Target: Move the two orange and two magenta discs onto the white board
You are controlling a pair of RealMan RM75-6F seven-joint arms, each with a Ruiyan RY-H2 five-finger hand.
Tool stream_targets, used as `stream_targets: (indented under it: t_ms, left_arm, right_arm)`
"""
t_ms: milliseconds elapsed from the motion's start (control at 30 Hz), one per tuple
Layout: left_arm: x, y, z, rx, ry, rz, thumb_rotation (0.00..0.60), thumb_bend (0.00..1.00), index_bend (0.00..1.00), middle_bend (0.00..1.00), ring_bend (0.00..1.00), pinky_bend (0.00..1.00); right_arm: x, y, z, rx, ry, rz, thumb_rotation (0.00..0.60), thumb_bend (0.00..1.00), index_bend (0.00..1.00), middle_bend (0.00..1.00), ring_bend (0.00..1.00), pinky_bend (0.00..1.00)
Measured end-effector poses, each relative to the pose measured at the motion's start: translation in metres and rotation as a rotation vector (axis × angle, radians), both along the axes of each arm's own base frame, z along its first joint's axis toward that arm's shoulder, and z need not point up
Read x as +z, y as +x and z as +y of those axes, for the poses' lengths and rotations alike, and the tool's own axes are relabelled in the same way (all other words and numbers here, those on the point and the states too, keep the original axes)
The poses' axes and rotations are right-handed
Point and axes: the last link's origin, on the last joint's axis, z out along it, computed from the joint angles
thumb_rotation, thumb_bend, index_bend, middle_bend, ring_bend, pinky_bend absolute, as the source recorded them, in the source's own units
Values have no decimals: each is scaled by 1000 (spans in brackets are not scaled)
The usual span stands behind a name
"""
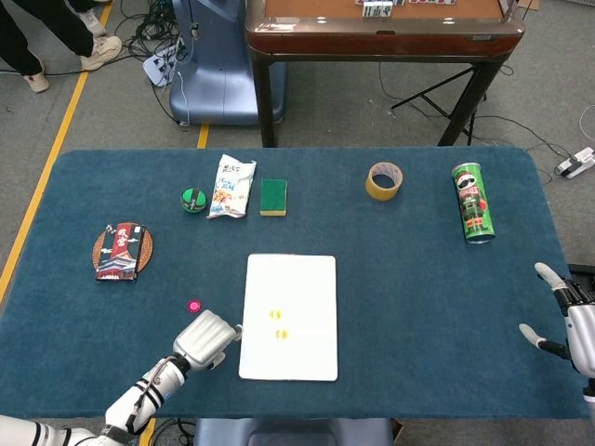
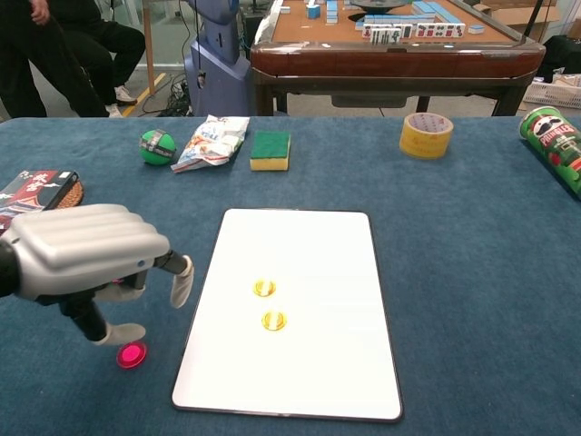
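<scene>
Two orange discs (image 2: pixel 264 288) (image 2: pixel 273 320) lie on the left half of the white board (image 2: pixel 318 245); the head view shows these orange discs (image 1: pixel 274 315) (image 1: pixel 282 334) on the board (image 1: pixel 302 279) too. One magenta disc (image 2: pixel 132 354) lies on the cloth left of the board, just below my left hand (image 2: pixel 86 259). That hand hovers with thumb and finger apart and holds nothing. In the head view the left hand (image 1: pixel 206 338) sits beside the board's left edge, near a magenta disc (image 1: pixel 193 305). My right hand (image 1: pixel 562 316) rests open at the table's right edge.
Along the far side stand a green ball (image 1: pixel 193 199), a snack bag (image 1: pixel 231 187), a green sponge (image 1: pixel 273 197), a tape roll (image 1: pixel 384 180) and a lying green can (image 1: pixel 473 215). A red packet on a coaster (image 1: pixel 122 250) is at the left.
</scene>
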Motion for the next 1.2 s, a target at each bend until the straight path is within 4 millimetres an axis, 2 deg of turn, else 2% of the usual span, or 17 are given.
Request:
stream_targets:
  t_ms: [333,700,900,1200]
  left_arm:
    - [-7,-21,-6,14,-10,30,600,321,506,1000,1000,1000]
    - [-14,-31,-8,22,-19,51,600,322,505,1000,1000,1000]
    - [-18,-40,-7,34,-14,66,600,321,462,1000,1000,1000]
    - [-20,-46,-7,46,-17,70,600,321,482,1000,1000,1000]
  right_arm:
    - [-2,0,-1,-2,7,3,600,0,140,267,262,379]
    - [-2,0,-2,-3,8,4,600,0,140,267,262,379]
    - [-3,0,-2,-4,11,6,600,0,140,267,262,379]
    - [-3,1,-2,-5,12,7,600,0,140,267,262,379]
